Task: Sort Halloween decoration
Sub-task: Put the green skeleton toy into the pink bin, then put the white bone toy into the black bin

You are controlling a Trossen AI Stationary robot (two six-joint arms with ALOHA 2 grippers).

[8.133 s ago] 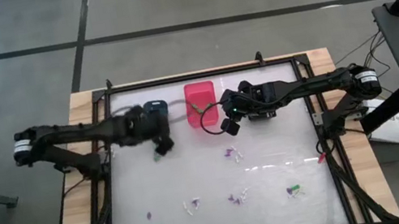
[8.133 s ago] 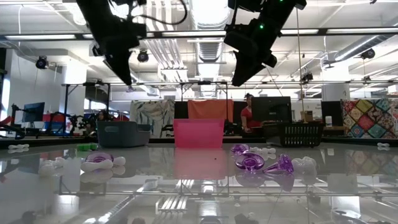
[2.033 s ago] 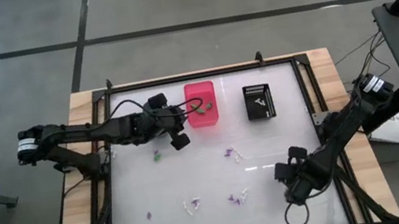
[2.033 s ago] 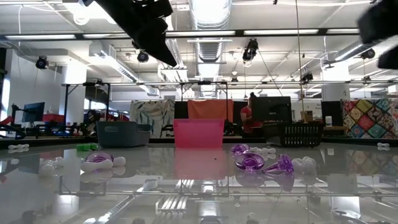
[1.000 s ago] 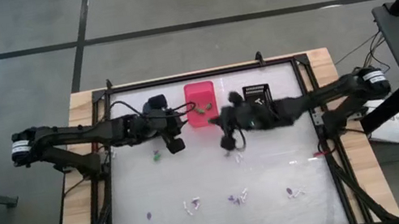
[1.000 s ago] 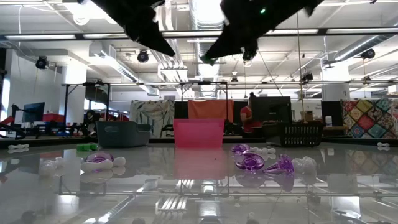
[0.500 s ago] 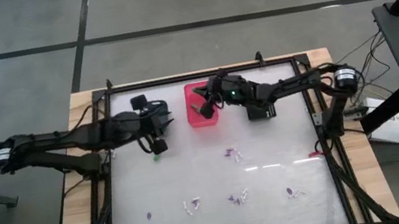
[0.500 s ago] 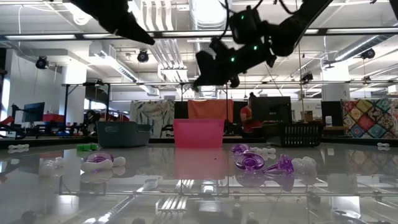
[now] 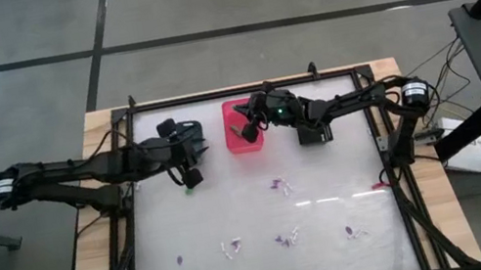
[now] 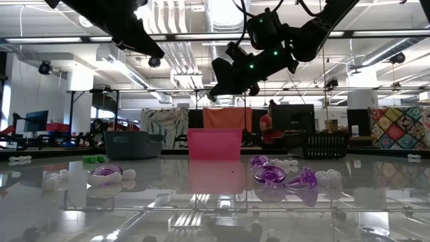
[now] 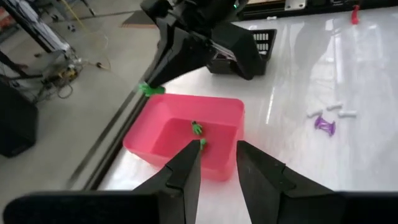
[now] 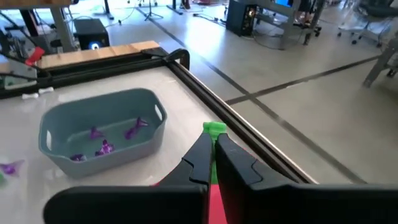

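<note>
Above the pink rectangular plastic bin [image 9: 242, 126] you have the right end effector [image 9: 245, 127], its arm stretched in from the right side of the worktop [image 9: 329, 189] and angled downward. Its fingers are pinched tight on a small green plastic trinket [image 12: 214, 129], which pokes out past the fingertips; the left wrist view shows that same piece hanging over the pink bin's far rim. Inside the pink bin lie two more little green trinkets [image 11: 196, 128].

Just to the left of the pink bin, your left end effector [image 9: 190, 174] hangs over the worktop on a long, nearly flat arm, its fingers [image 11: 184, 171] parted narrowly with nothing visible between them. The blue-grey rounded plastic bin [image 12: 99, 127], beside the pink bin on that side, holds several tiny purple trinkets [image 12: 102, 147]. On the pink bin's other side sits the black slotted bin [image 11: 249, 46].

On the open worktop in front of the pink bin, purple and white trinkets [image 10: 282, 175] lie scattered, with one green piece [image 9: 189, 189] near the left end effector.
</note>
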